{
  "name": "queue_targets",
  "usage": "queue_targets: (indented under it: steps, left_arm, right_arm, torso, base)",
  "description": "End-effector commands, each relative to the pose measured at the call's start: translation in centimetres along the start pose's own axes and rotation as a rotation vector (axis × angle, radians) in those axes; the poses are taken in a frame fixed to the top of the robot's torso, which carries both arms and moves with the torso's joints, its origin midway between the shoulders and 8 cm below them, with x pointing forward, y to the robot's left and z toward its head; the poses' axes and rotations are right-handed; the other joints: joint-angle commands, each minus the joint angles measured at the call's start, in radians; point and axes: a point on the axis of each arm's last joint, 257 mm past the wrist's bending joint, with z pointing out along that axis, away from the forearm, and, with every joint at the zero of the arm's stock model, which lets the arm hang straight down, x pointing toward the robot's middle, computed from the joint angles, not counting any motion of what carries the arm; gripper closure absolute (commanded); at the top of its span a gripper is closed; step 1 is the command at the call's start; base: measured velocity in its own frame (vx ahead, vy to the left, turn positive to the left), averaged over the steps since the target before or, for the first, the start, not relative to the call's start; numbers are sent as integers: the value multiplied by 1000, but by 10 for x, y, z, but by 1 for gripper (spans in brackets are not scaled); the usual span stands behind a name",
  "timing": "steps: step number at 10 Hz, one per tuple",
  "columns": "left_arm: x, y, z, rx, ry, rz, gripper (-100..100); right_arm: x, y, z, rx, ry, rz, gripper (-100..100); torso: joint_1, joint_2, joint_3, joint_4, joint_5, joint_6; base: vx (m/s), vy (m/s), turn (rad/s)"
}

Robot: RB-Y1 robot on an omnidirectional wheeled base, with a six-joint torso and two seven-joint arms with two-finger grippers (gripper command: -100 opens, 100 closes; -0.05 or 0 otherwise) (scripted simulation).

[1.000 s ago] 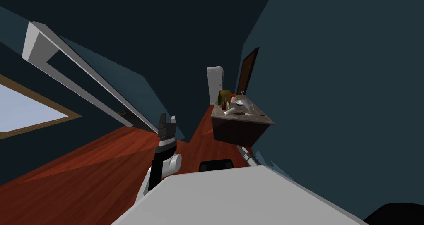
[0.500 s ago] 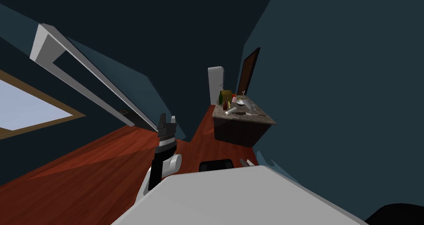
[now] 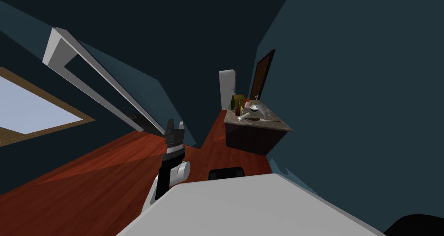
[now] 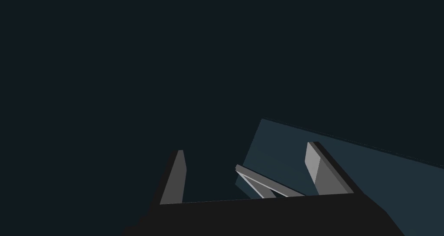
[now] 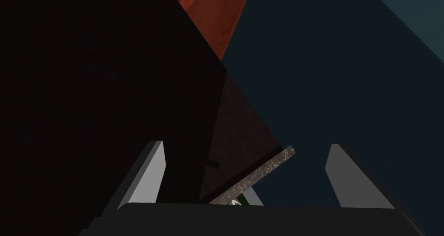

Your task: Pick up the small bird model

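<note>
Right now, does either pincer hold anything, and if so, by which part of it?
Nothing is held. The left pincer and the right pincer both stand open and empty.

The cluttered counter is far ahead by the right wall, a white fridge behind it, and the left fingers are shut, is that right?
Not quite: the left fingers are open, standing apart with nothing between them, as the left wrist view shows. The rest holds: the counter is far ahead by the right wall, the white fridge behind it.
</note>
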Motion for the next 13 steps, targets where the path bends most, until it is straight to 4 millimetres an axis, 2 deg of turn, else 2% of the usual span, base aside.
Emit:
queue_targets:
  steps: [1, 2, 3, 4, 6, 7, 8, 9, 10, 11, 12, 13]
  left_arm:
    - [0, 0, 0, 0, 0, 0, 0]
    - [0, 0, 0, 0, 0, 0, 0]
    - [0, 0, 0, 0, 0, 0, 0]
    - [0, 0, 0, 0, 0, 0, 0]
    - [0, 0, 0, 0, 0, 0, 0]
    - [0, 0, 0, 0, 0, 0, 0]
    - [0, 0, 0, 0, 0, 0, 0]
    - [0, 0, 0, 0, 0, 0, 0]
    - [0, 0, 0, 0, 0, 0, 0]
    - [0, 0, 0, 0, 0, 0, 0]
    - [0, 0, 0, 0, 0, 0, 0]
    - [0, 0, 0, 0, 0, 0, 0]
  right_arm:
    - [34, -22, -24, 40, 103, -39, -100]
    - [40, -36, -34, 60, 138, -56, -100]
    - [40, -38, -35, 60, 143, -62, -100]
    - [68, -57, -61, 91, 237, -101, -100]
    - [69, -65, -68, 101, 258, -115, -100]
    - [90, -82, -96, 121, 347, -158, -100]
    - [93, -93, -106, 139, 372, -168, -100]
    - [93, -93, -106, 139, 372, -168, -100]
    - [105, -107, -132, 145, 454, -219, -100]
    - [110, -120, -145, 171, 481, -222, -100]
    - [110, -121, -145, 173, 482, -221, -100]
    - [123, -139, -177, 195, 567, -259, -100]
  torso:
    - [0, 0, 0, 0, 0, 0]
    - [0, -1, 0, 0, 0, 0]
    - [0, -1, -1, 0, 0, 0]
    - [-1, 0, 0, 0, 0, 0]
    - [-1, -2, -1, 0, 0, 0]
    - [-1, -1, 0, 0, 0, 0]
    - [0, -2, -1, 0, 0, 0]
    - [0, -2, -1, 0, 0, 0]
    - [-1, -1, -1, 0, 0, 0]
    - [-1, -2, -1, 0, 0, -1]
    - [0, -2, -1, 0, 0, 0]
    - [-1, -1, -1, 0, -1, 0]
  base:
    - [30, 55, 52]
    - [27, 50, 34]
    - [9, 19, -5]
    - [30, 36, 68]
    - [24, 32, 20]
    - [40, 49, 83]
    - [41, 46, 38]
    - [14, 18, -6]
    - [41, 41, 91]
    - [44, 46, 54]
    - [20, 20, -12]
    - [58, 39, 87]
